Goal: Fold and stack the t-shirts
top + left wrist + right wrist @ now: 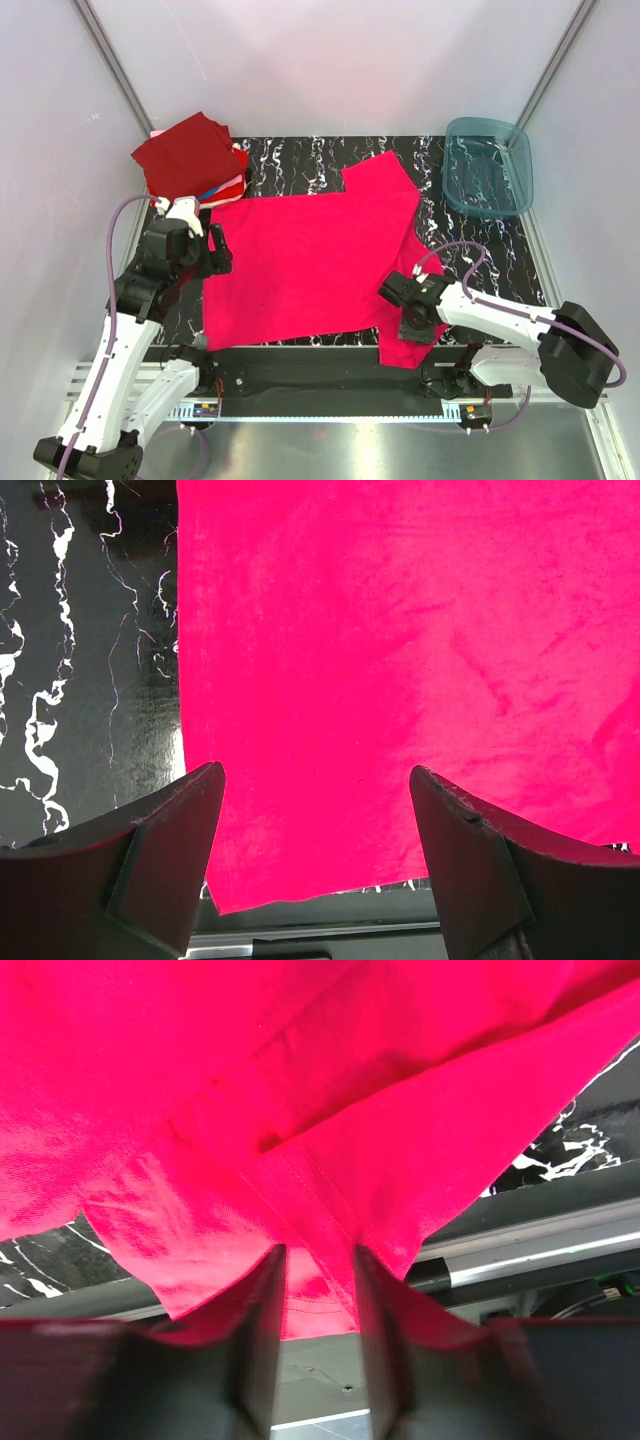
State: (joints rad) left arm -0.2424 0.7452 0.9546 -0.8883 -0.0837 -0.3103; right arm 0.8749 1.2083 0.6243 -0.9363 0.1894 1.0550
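A bright magenta-pink t-shirt (310, 260) lies spread flat on the black marbled table (470, 260), with one sleeve pointing to the back right. My left gripper (218, 250) hovers open over the shirt's left edge (400, 630), with nothing between the fingers (170, 830). My right gripper (412, 320) is at the shirt's front right sleeve. Its jaws stand narrow, with a hemmed fold of pink cloth (300, 1080) pinched between them and draped over both fingers (262, 1310). A stack of folded t-shirts (190, 155), dark maroon on top, sits at the back left.
A teal translucent bin (488, 165) stands at the back right corner. A metal rail (330, 375) runs along the table's near edge below the shirt. White walls close in the back and both sides.
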